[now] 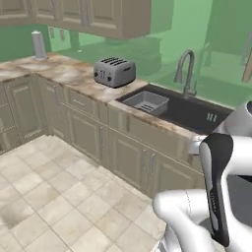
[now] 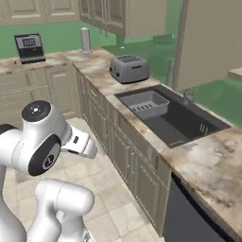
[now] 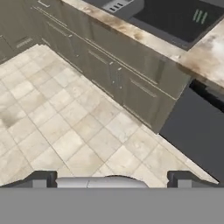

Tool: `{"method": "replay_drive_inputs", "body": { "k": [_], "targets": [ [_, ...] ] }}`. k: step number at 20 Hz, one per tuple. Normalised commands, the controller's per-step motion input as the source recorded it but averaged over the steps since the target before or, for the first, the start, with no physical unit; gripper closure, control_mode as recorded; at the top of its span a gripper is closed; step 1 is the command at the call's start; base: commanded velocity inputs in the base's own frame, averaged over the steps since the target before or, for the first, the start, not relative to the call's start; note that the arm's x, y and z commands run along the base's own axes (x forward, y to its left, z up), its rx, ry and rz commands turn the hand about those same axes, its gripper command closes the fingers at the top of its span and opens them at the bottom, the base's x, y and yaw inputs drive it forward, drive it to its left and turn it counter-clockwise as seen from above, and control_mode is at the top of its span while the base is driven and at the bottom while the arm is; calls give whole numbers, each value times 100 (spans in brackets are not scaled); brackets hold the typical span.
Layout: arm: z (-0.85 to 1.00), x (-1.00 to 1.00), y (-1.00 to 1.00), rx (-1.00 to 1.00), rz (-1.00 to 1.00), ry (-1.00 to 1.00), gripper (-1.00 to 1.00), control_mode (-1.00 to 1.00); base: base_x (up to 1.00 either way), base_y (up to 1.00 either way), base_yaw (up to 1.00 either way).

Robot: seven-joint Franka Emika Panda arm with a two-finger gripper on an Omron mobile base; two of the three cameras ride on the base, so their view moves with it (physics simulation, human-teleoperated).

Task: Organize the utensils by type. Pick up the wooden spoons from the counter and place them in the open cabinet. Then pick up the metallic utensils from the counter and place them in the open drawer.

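Note:
The marbled counter [image 1: 74,75] [image 2: 208,160] runs along beige cabinet fronts, and its edge crosses the top of the hand view [image 3: 210,57]. My gripper [image 3: 113,180] hangs open over the tiled floor in front of the lower cabinets. Its two dark fingertips [image 3: 43,178] stand wide apart with nothing between them. The wooden spoons, the metallic utensils and the open drawer are out of view.
A grey toaster [image 1: 114,72] [image 2: 129,68] sits on the counter beside a dark sink [image 1: 192,115] [image 2: 189,125] that holds a grey basket [image 1: 146,102] [image 2: 146,104]. A faucet [image 1: 186,74] rises behind the sink. A dark dishwasher front [image 3: 197,131] lies right of the cabinets. The tiled floor [image 3: 65,131] is free.

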Motion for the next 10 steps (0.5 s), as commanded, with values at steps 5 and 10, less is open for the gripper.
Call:
{"method": "replay_drive_inputs", "body": {
  "k": [5,10],
  "targets": [
    [0,0,0,0,0,0,-100,100,7,16,100],
    [0,0,0,0,0,0,-100,100,84,5,57]
  ]
}}
